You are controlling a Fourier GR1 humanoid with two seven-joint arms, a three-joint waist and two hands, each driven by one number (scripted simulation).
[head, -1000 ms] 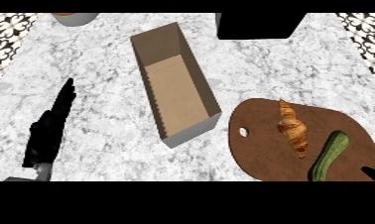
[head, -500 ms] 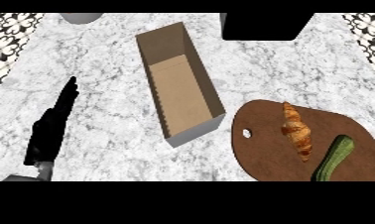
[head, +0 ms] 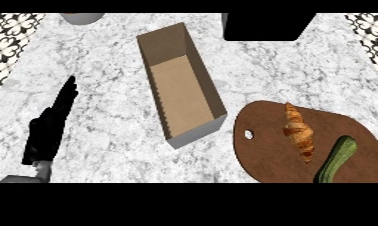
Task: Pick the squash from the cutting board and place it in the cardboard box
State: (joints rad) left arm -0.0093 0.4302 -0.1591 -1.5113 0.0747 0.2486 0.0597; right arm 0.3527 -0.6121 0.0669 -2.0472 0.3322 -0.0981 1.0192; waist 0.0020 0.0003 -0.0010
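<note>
One green squash (head: 337, 159), long and slightly curved with a darker shaded side, lies at about four o'clock in the head view, tilted from lower left to upper right. It rests on the right part of the brown cutting board (head: 262, 150), its lower end reaching the view's bottom edge. Just beside it, toward nine o'clock, lies a golden-brown croissant (head: 298, 132), apart from the squash. The board has a small hole near its left rim.

Only the left hand (head: 50, 127) shows, at about eight o'clock, black, released, its fingers straight and pointing toward one o'clock over the marble counter (head: 103, 70), well apart from the board. The right hand is out of sight.

Near the centre sits the cardboard box (head: 164, 47), long and open-topped, slanted, with only its bare floor visible inside.
</note>
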